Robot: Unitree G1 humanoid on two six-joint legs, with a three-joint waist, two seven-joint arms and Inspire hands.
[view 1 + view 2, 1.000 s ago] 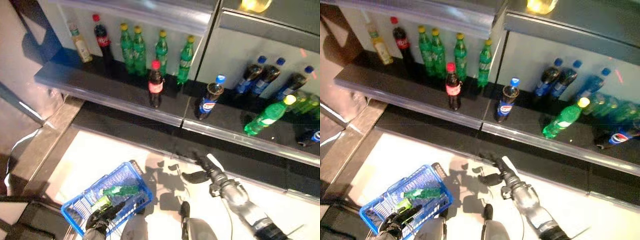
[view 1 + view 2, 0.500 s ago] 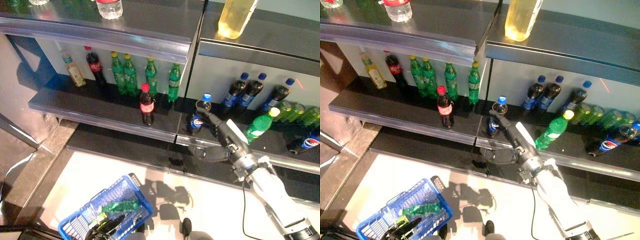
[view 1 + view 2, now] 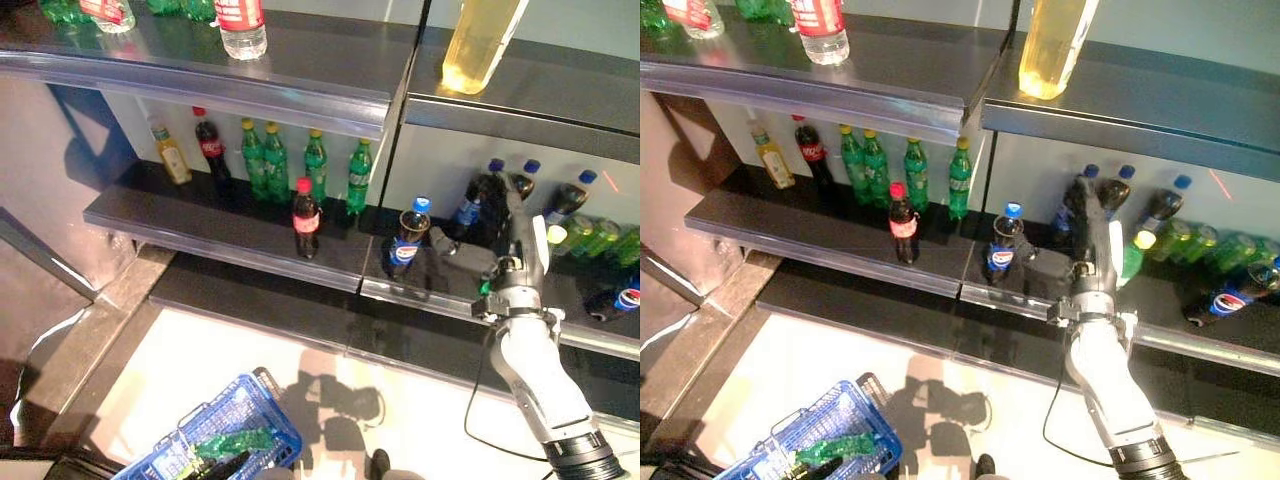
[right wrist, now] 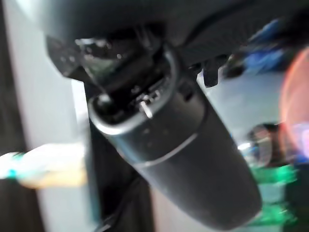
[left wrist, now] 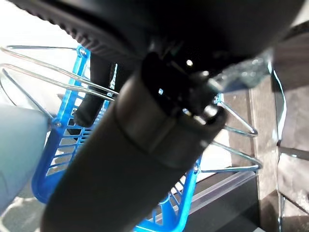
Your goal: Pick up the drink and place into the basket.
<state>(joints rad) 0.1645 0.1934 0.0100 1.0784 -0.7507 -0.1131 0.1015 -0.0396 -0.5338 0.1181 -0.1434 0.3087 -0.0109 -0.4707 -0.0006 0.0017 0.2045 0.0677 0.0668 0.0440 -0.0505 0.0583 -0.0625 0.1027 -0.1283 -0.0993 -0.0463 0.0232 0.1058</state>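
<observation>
At the lower left, my left hand (image 5: 145, 145) is at the blue basket (image 3: 255, 425), where a green bottle (image 3: 235, 441) lies; I cannot tell the state of its fingers. On the lower shelf (image 3: 230, 225) a red-capped cola bottle (image 3: 306, 218) stands in front of four green bottles (image 3: 305, 170). To the right stands the blue-capped cola bottle (image 3: 407, 240), upright. My right hand (image 3: 505, 235) is raised just beside it, fingers (image 3: 497, 195) straight and released, thumb (image 3: 462, 257) pointing toward this bottle, holding nothing

blue basket (image 3: 262, 425) cut off at frame edge, right wrist view blurred
</observation>
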